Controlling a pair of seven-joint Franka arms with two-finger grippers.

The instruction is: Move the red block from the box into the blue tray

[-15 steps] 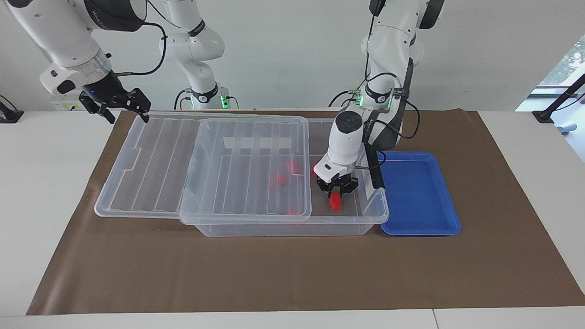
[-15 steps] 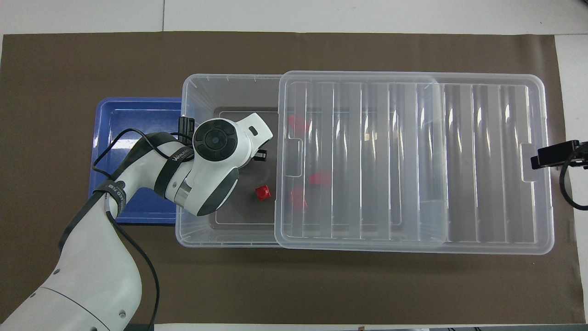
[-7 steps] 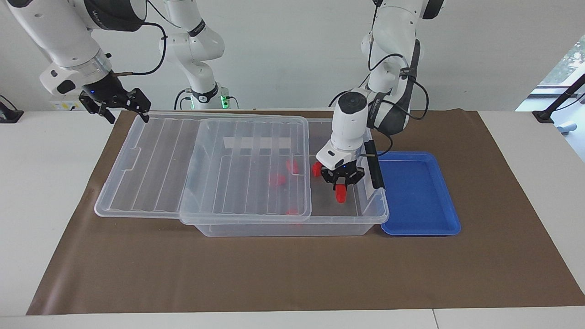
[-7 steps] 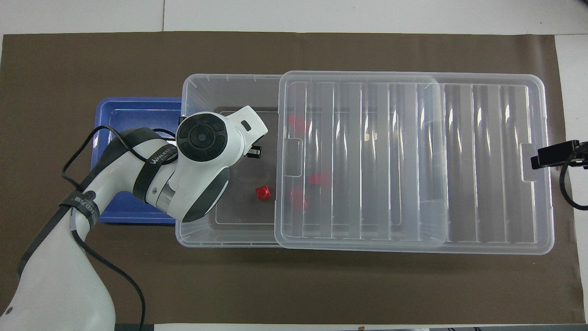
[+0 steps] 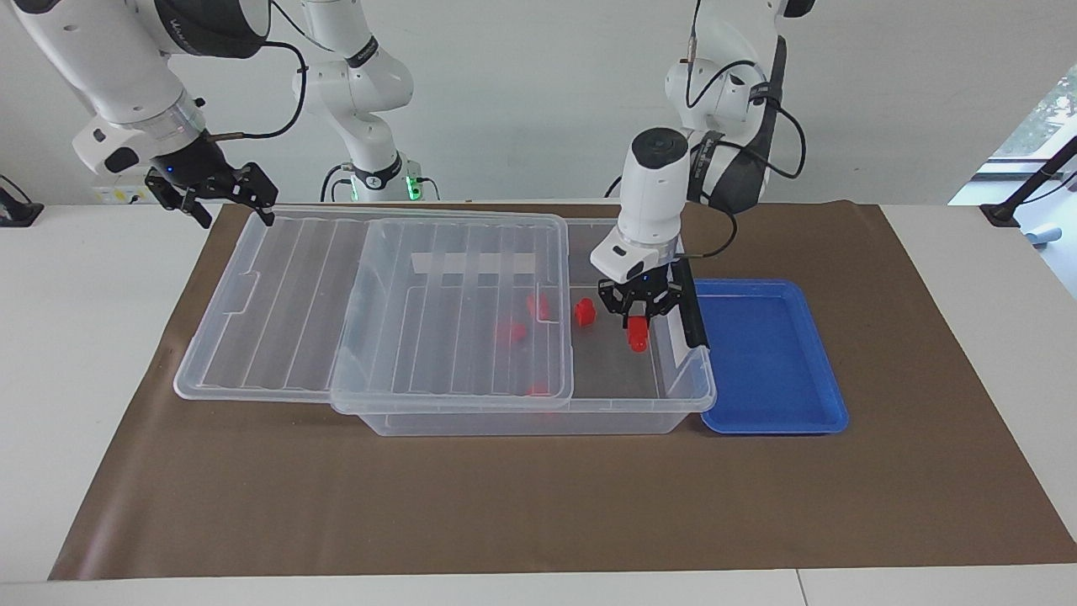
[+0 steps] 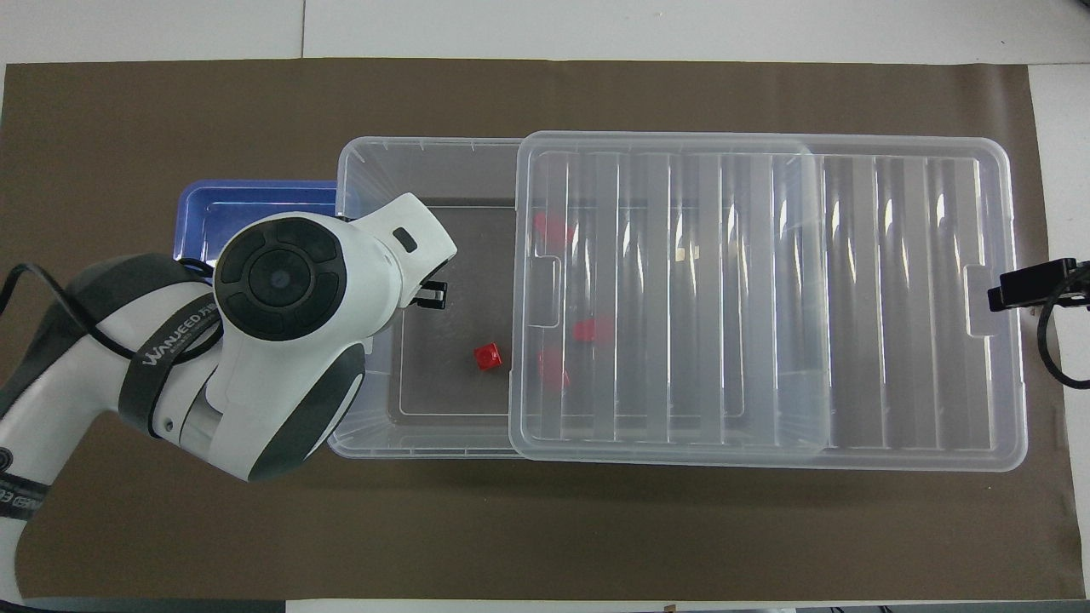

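My left gripper (image 5: pixel 639 321) is shut on a red block (image 5: pixel 639 337), which hangs below its fingertips over the uncovered end of the clear box (image 5: pixel 538 418), close to the wall beside the blue tray (image 5: pixel 770 358). In the overhead view the left arm's wrist hides that gripper and its block. A second red block (image 5: pixel 583 313) (image 6: pixel 487 356) lies on the box floor in the uncovered part. Others (image 6: pixel 592 330) show dimly under the ribbed lid (image 5: pixel 454 303). The blue tray (image 6: pixel 255 201) holds nothing. My right gripper (image 5: pixel 225 199) (image 6: pixel 1022 287) waits open over the lid's end.
The lid is slid toward the right arm's end, so it overhangs the box there and leaves the end by the tray uncovered. A black latch (image 5: pixel 692 316) stands on the box wall next to the tray. Brown paper (image 5: pixel 538 505) covers the table.
My left gripper has risen out of the box with the red block and shifted toward the blue tray. The right arm has not moved.
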